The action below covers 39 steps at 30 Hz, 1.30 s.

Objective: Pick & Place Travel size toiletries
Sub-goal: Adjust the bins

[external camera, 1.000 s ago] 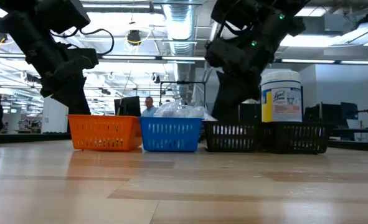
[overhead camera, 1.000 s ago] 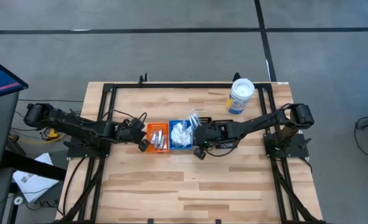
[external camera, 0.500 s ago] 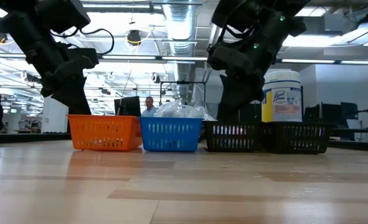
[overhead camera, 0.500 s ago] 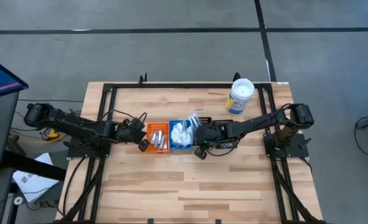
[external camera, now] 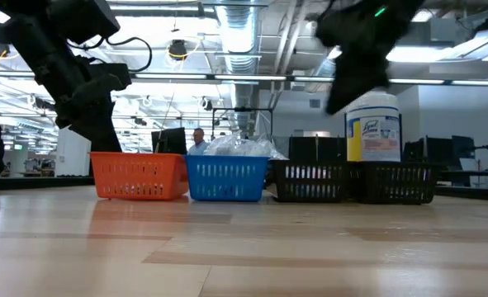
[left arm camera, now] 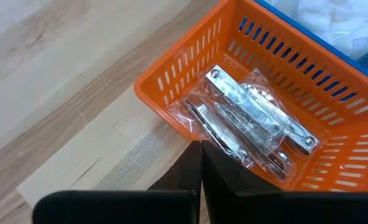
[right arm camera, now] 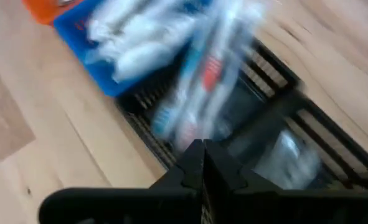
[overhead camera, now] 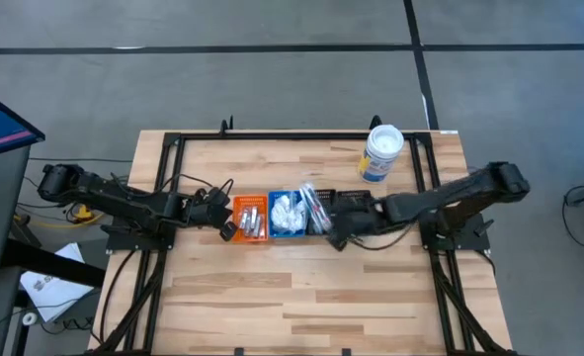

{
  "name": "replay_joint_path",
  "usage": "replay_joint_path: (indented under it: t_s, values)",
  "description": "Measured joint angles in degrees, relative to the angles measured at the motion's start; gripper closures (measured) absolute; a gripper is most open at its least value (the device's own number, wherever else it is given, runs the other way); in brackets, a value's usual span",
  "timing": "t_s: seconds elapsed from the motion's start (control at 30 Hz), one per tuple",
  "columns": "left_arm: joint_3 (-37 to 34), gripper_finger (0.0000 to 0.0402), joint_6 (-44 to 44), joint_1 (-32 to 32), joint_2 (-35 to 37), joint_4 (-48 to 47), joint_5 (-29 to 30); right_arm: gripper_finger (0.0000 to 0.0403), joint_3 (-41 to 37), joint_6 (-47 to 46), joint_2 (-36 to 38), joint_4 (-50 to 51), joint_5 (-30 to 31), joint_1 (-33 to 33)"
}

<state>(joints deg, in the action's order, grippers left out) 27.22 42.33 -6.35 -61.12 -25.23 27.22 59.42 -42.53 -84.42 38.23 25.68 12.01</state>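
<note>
Both tools are clenched empty (sorting looks done); right tool [overhead camera: 333, 235] by the black bin [overhead camera: 323, 211] should retreat.

Motion blur smears the clear-wrapped sticks [right arm camera: 202, 81] and black bin [right arm camera: 277, 124] together.

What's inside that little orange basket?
The orange basket holds shiny metal nail clippers sealed in clear wrappers, piled together. Whatever lies under the pile is covered, so an exact count isn't possible.
</note>
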Motion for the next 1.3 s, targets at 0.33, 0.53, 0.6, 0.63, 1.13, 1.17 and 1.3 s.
replay_joint_path:
  t_s: [0.33,0.53,0.6,0.63,1.13,1.17,1.3]
  values:
    - [0.0,0.0401,1.2,0.0,0.0,-0.3,0.3,0.0403,-4.8,-32.4,5.8,22.8,5.7,5.4]
    - [0.0,0.0401,2.3,0.0,0.0,-1.1,0.2,0.0403,-8.9,-35.3,3.7,24.2,1.3,0.8]
    - [0.0,0.0401,3.6,-0.2,0.0,-2.4,0.2,0.0403,-10.0,-35.8,3.5,25.2,1.0,-0.4]
    - [0.0,0.0401,4.2,-0.5,0.0,-3.1,0.2,0.0403,-10.3,-35.8,3.5,25.2,1.1,-0.7]
    - [6.5,0.0401,-3.3,-22.6,1.7,-3.4,11.0,0.0403,-10.4,-35.5,10.5,24.6,9.3,4.2]
    - [7.0,0.0401,-4.6,-24.4,0.6,-1.8,9.7,0.0403,-10.4,-35.5,11.0,24.6,9.5,4.7]
    - [7.9,0.0401,-6.1,-29.1,-4.7,0.9,5.4,0.0403,-10.4,-35.5,12.2,24.4,10.4,6.2]
